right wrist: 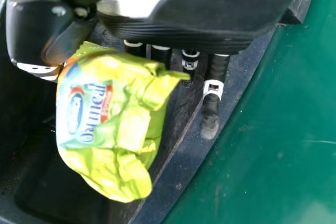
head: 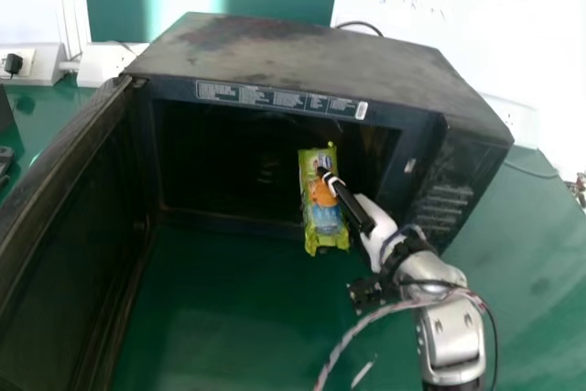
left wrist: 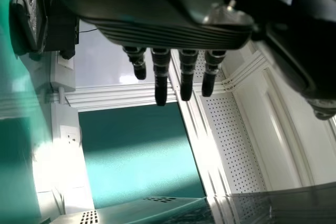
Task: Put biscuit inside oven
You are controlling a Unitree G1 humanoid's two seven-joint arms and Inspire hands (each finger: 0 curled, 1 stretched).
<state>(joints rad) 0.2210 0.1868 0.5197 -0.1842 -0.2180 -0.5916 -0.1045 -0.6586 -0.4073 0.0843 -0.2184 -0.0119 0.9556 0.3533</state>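
The black fingers (right wrist: 211,111) of the right hand (head: 374,231) were closed on the crinkly green plastic biscuit packet (head: 320,197), held at the mouth of the boxy black oven (head: 302,52), whose dark door (head: 69,226) stood open toward the left side of the green counter (head: 229,309). Insertion seemed in hand, the next move calling for a careful push deeper inside, then lowering and release; the left hand (left wrist: 168,27), in the left wrist view, idled with fingers straight.
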